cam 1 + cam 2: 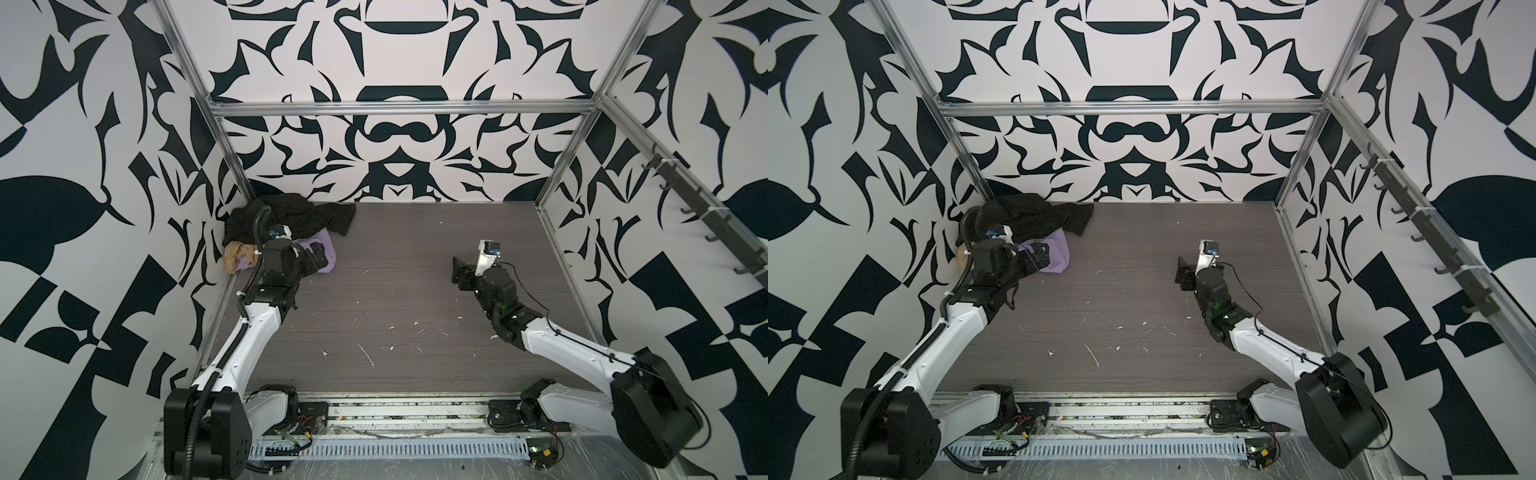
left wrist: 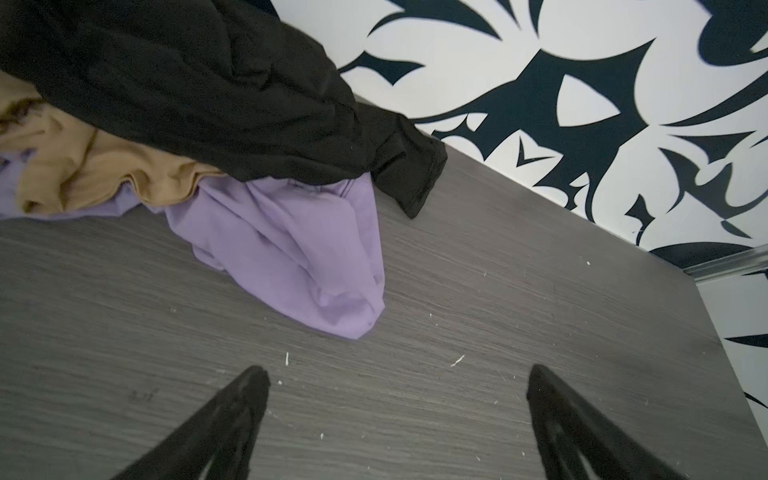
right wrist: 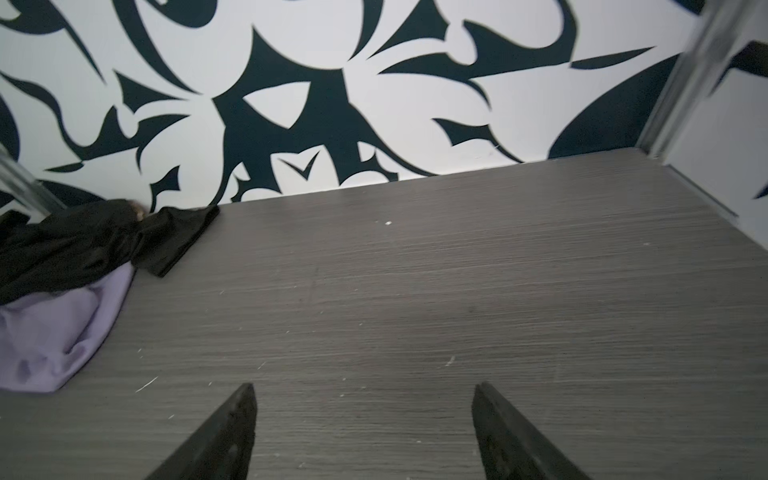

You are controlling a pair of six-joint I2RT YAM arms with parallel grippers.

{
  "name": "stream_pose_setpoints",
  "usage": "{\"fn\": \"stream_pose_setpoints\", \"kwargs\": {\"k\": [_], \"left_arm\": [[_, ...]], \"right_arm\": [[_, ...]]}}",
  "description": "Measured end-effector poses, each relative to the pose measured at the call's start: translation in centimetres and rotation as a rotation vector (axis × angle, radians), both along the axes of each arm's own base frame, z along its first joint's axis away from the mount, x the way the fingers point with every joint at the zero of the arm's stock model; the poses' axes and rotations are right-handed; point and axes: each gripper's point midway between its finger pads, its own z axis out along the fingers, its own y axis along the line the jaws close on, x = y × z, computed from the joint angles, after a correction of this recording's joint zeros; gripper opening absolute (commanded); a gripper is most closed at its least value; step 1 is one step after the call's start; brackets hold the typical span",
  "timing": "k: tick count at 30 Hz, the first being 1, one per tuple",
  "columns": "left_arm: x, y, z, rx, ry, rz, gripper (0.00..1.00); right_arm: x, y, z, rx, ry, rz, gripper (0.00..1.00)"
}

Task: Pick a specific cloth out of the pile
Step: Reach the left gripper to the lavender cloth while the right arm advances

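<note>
The left pincer (image 2: 395, 382) gapes wide, seemingly just short of the lilac cloth (image 2: 291, 249); the right pincer (image 3: 365, 390) is spread, empty.

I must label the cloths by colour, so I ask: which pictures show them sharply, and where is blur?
Left wrist view: purple cloth, black cloth and tan cloth sharp, evenly lit. Right wrist view: purple cloth soft, metal post smeared. In both top views: cloths small, no glare on them.

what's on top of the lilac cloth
The black cloth overlaps one edge of the lilac cloth; the tan-orange cloth drapes over another. Its rounded end lies bare on the table. How far it runs beneath them is hidden.
</note>
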Motion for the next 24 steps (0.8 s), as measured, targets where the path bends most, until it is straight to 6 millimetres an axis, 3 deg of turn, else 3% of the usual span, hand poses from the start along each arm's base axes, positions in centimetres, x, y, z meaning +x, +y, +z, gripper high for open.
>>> {"fn": "stream_pose_setpoints", "kwargs": {"k": [5, 12, 16, 24], "left_arm": [[0.6, 0.1, -1.6, -0.039, 0.069, 0.013, 0.92], [1.6, 3.4, -4.3, -0.109, 0.149, 0.115, 0.84], [2.0, 5.3, -5.9, -0.161, 0.195, 0.182, 0.75], [3.9, 8.2, -7.1, -0.287, 0.229, 0.286, 0.68]], "right_arm": [[0.2, 4.7, -1.4, -0.014, 0.043, 0.095, 0.85], [0.2, 9.7, -2.5, -0.038, 0.066, 0.208, 0.99], [0.5, 12.0, -2.8, -0.046, 0.072, 0.263, 1.0], [0.7, 15.3, -3.0, -0.049, 0.088, 0.349, 0.99]]}}
